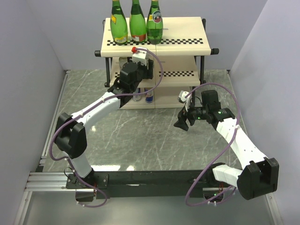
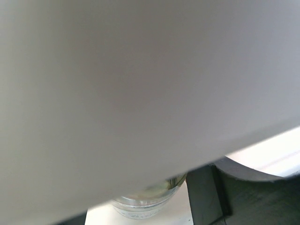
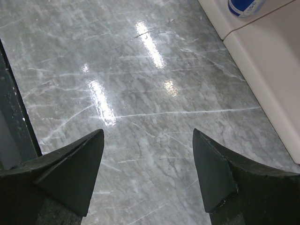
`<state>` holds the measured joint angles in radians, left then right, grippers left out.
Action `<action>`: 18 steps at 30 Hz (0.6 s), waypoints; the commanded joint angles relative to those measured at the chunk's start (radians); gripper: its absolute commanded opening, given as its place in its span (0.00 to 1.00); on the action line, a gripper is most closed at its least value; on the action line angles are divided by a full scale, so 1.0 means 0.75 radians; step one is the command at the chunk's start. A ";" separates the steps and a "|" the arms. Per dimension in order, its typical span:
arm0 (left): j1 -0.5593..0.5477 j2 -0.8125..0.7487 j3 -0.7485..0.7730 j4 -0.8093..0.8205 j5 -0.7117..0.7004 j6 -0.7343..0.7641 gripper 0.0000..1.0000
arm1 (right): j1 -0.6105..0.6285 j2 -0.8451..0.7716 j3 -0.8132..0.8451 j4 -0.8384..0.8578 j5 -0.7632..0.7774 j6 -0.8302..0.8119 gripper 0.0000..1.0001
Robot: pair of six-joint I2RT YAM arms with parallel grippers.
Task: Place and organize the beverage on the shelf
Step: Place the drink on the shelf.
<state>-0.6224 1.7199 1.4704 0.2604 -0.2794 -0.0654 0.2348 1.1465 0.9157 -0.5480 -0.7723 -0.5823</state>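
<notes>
The shelf (image 1: 183, 30) stands at the back of the table with three green bottles (image 1: 137, 21) upright on the left of its top board. My left arm (image 1: 133, 72) reaches under that board; its jaws are hidden in the top view. In the left wrist view a blurred cream board (image 2: 140, 93) fills most of the picture. Below it my left gripper (image 2: 145, 208) holds a clear bottle (image 2: 140, 204), with the right finger (image 2: 206, 197) against its side. My right gripper (image 1: 183, 123) hangs open over bare table, in front of the shelf's right end, nothing between its fingers (image 3: 70, 168).
Two blue-and-white cans (image 1: 143, 98) stand on the bottom tier behind my left arm; one can (image 3: 243, 5) shows at the top of the right wrist view, on the bottom board (image 3: 262, 70). A small red cap (image 1: 134, 48) shows by the left wrist. Grey walls enclose the marble table (image 1: 140, 136).
</notes>
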 commanded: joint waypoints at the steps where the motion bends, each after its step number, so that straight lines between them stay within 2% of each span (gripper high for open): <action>1: 0.001 -0.037 0.101 0.179 -0.024 0.003 0.28 | -0.012 -0.032 0.049 0.000 -0.024 -0.017 0.82; 12: 0.002 -0.043 0.087 0.187 -0.043 -0.009 0.66 | -0.012 -0.032 0.049 0.000 -0.022 -0.019 0.82; 18: 0.001 -0.054 0.087 0.179 -0.043 -0.011 0.77 | -0.012 -0.032 0.049 0.000 -0.022 -0.019 0.82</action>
<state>-0.6224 1.7199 1.4704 0.2657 -0.3012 -0.0673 0.2348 1.1465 0.9157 -0.5476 -0.7723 -0.5827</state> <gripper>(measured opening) 0.760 0.822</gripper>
